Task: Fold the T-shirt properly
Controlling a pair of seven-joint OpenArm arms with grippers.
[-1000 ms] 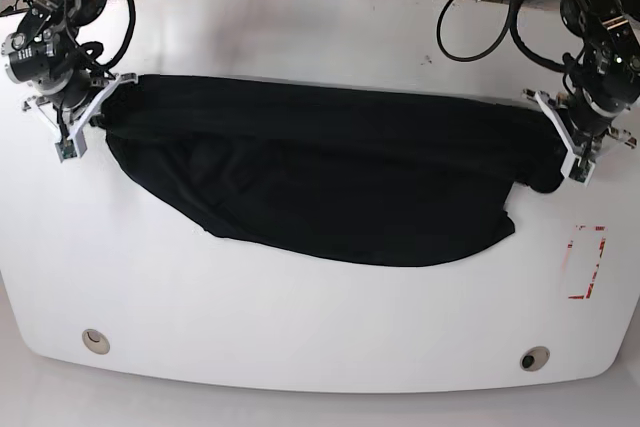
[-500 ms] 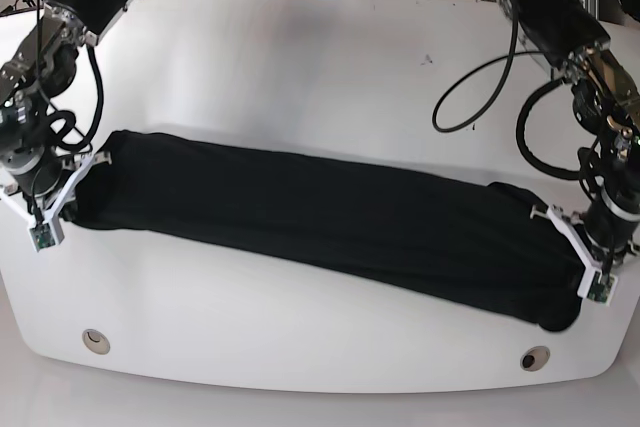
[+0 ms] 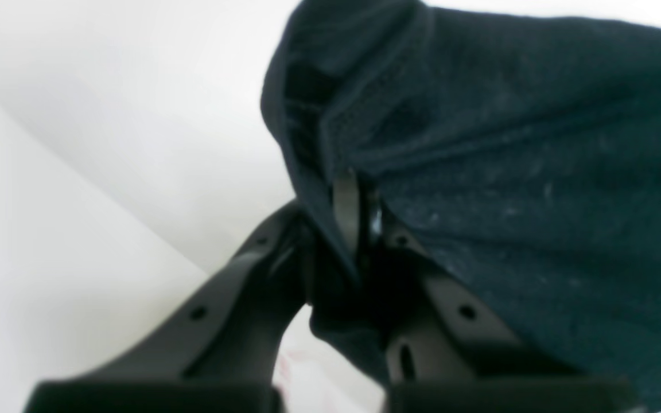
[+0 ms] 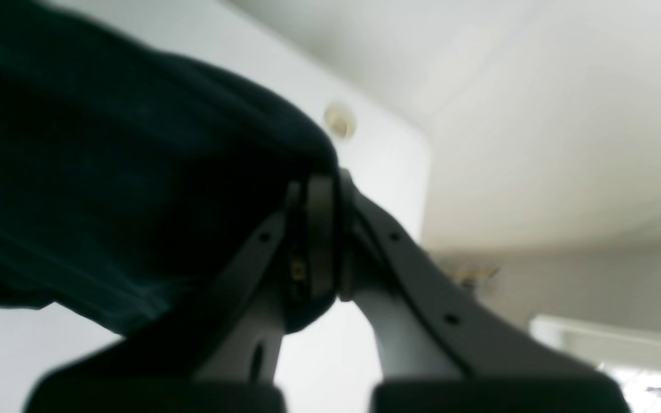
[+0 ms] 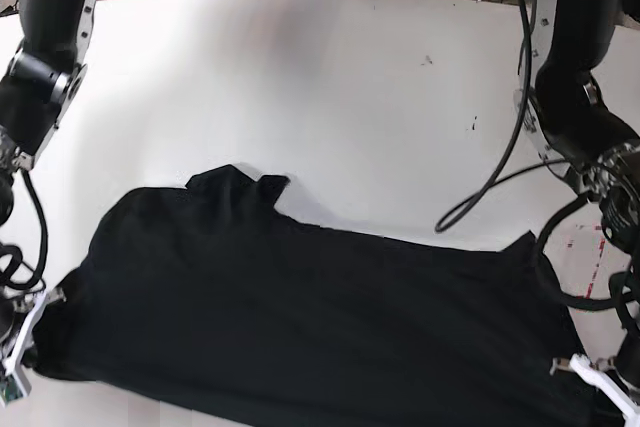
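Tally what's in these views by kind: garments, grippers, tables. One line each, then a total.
T-shirt, black: 1
Grippers, left gripper and right gripper, both clamped on the shirt: 2
White table: 1
Total: 4

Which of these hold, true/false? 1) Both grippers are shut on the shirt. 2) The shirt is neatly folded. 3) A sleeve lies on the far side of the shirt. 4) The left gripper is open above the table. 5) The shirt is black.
1) True: the left gripper and the right gripper each pinch the shirt.
2) False: it is held up unfolded between the grippers over the near part of the table.
3) True: a sleeve lies at its far edge in the base view.
4) False: its jaws are closed on cloth.
5) True.
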